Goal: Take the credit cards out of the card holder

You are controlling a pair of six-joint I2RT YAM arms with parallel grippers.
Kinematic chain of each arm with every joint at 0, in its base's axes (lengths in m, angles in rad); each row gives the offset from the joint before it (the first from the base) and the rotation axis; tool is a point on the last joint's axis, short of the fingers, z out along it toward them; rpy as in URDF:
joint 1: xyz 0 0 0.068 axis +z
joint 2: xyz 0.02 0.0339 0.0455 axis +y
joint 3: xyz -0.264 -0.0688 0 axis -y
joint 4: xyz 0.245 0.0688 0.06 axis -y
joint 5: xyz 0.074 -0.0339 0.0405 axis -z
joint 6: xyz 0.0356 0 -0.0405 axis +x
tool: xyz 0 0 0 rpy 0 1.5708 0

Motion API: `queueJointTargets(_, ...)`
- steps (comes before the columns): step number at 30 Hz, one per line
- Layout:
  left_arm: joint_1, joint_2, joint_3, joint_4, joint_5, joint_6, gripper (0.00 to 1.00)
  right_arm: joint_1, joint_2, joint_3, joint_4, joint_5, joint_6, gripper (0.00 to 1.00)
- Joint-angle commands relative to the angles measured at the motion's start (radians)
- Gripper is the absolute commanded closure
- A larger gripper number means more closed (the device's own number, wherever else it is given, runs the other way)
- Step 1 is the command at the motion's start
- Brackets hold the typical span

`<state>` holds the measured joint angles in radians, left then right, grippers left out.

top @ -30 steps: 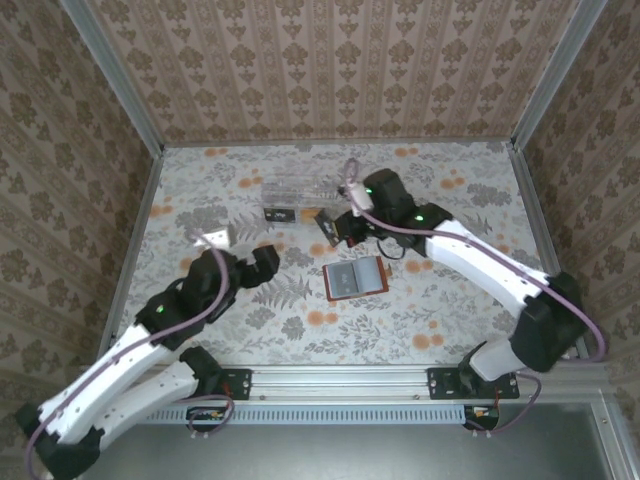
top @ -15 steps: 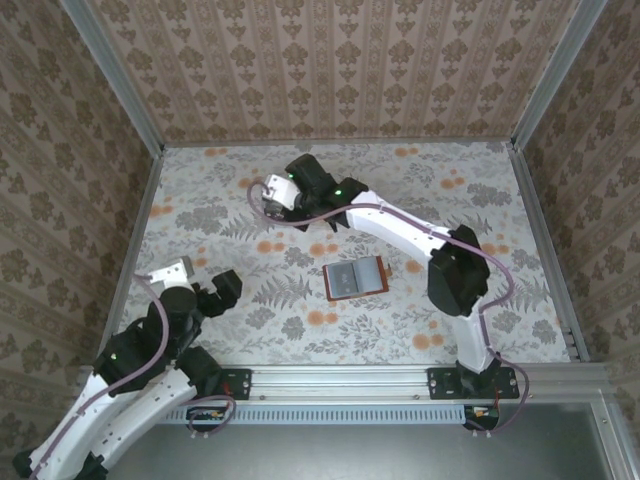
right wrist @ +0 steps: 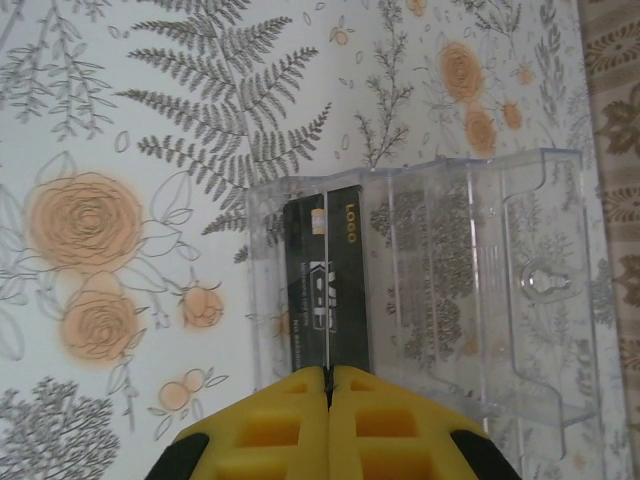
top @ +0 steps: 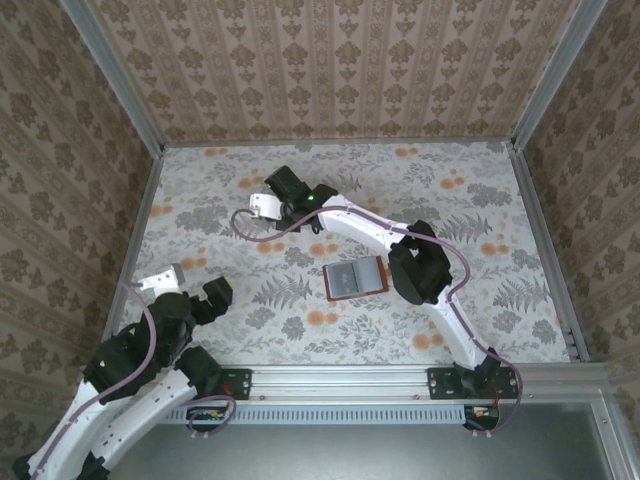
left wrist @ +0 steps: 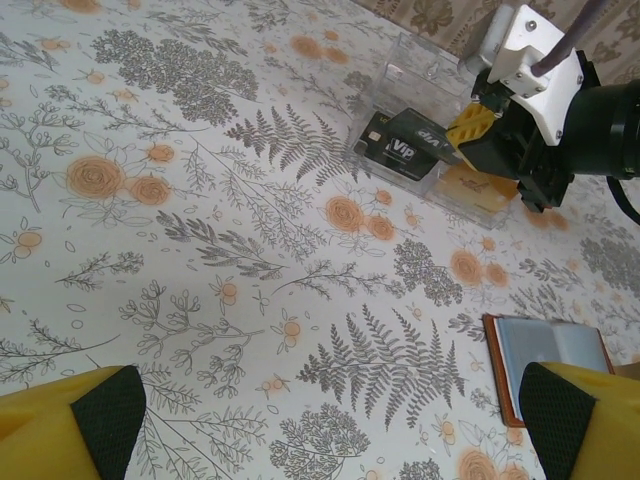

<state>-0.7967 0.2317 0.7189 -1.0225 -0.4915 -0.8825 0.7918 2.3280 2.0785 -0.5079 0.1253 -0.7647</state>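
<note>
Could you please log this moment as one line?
left tool open | right tool shut over black card in clear plastic box | rust-brown leather wallet open

Card holder [top: 355, 277] lay open in the middle of the bench [top: 470, 210]. At its eleven o'clock, toward the far edge, sat the box [left wrist: 425, 75], a flat card [left wrist: 398, 155] inside, a slanted card [left wrist: 420, 133] leaning over it up to the right fingers [left wrist: 470, 125] above the box. Left fingers [left wrist: 70, 425] sat at the holder's nine o'clock, well apart.
</note>
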Motion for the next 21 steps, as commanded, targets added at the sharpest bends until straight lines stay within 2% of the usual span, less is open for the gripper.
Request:
queueJointTargets(1,0.005,-0.01,0.022,-0.033,-0.028,-0.007,0.0,-0.004,0.038,0.039,0.03,0.037,-0.041,1.0)
queueJointTargets(19,0.005,-0.011,0.013,-0.031,-0.036,0.002,0.0,-0.015,0.141,0.092,0.057,0.054,-0.022,1.0)
queueJointTargets(21,0.004,-0.012,0.013,-0.031,-0.036,0.002,0.0,-0.015,0.146,0.094,0.065,0.06,-0.018,0.89)
